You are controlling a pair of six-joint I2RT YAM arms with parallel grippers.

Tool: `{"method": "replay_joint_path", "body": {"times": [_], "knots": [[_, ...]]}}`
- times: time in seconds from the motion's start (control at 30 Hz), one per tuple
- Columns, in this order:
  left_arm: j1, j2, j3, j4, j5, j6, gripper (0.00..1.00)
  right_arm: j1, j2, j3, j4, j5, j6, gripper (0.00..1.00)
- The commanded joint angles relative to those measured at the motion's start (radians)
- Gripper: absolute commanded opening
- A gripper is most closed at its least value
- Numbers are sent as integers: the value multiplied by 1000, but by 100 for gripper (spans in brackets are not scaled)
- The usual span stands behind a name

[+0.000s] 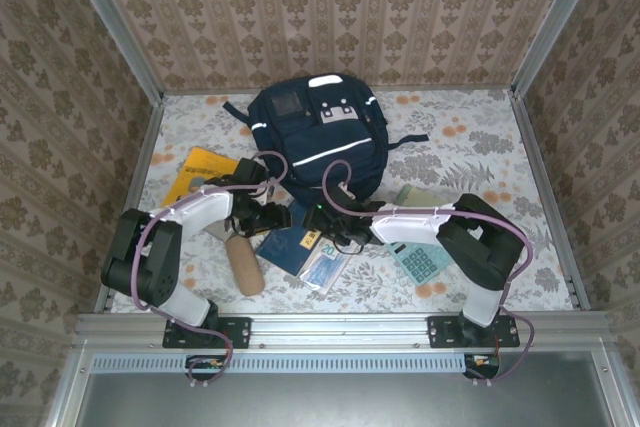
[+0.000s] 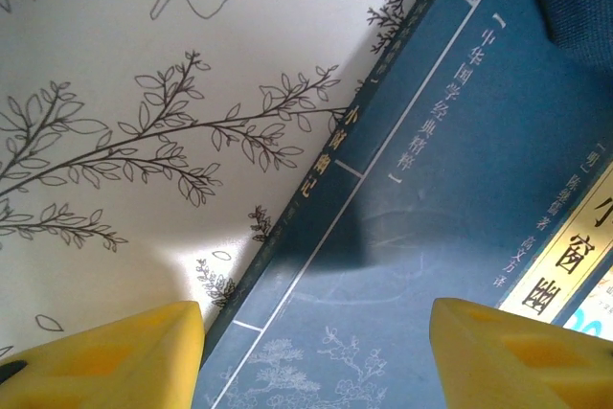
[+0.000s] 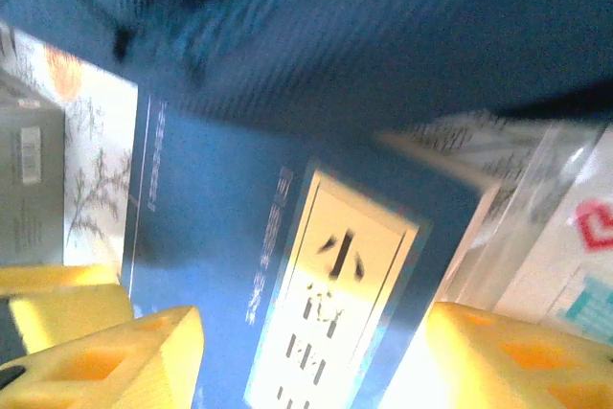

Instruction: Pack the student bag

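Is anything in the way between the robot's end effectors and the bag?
Only the blue book and a clear plastic pouch lie flat beneath the open left end effector and right end effector, the book's far edge at the bag. Nothing upright blocks them.

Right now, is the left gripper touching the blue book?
Cannot tell. In the left wrist view the open left gripper straddles the edge of the blue book; neither contact nor gap shows plainly.

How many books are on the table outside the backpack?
2: a yellow book left of the student bag, and a blue book just in front of it. More may be hidden under the bag.
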Motion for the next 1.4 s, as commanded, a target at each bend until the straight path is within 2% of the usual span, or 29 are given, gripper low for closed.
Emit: {"method": "replay_joint_path", "body": {"times": [0.0, 0.2, 0.37, 0.57, 0.73, 0.83, 0.97, 1.23, 1.37], "knots": [[-4, 15, -16, -23, -4, -11, 65, 46, -43, 25, -71, 17, 57, 63], [-6, 47, -12, -21, -4, 8, 65, 68, 42, 22, -54, -14, 155, 62], [-26, 62, -16, -21, -28, 22, 67, 65, 71, 19, -49, -11, 163, 62], [-32, 60, -25, 54, 161, 18, 66, 39, 79, 10, 3, -19, 123, 62], [-32, -2, -52, 169, 407, -32, 63, 12, 71, -19, 69, -49, 100, 58], [-31, -36, -53, 204, 498, -53, 62, 8, 68, -26, 83, -52, 98, 53], [-32, -58, -55, 249, 595, -83, 59, 8, 73, -35, 107, -59, 101, 53], [-19, -149, -45, 224, 611, -111, 58, 8, 67, -47, 124, -62, 104, 52], [-19, -129, -41, 190, 602, -91, 57, 7, 66, -53, 134, -68, 107, 51]]}}
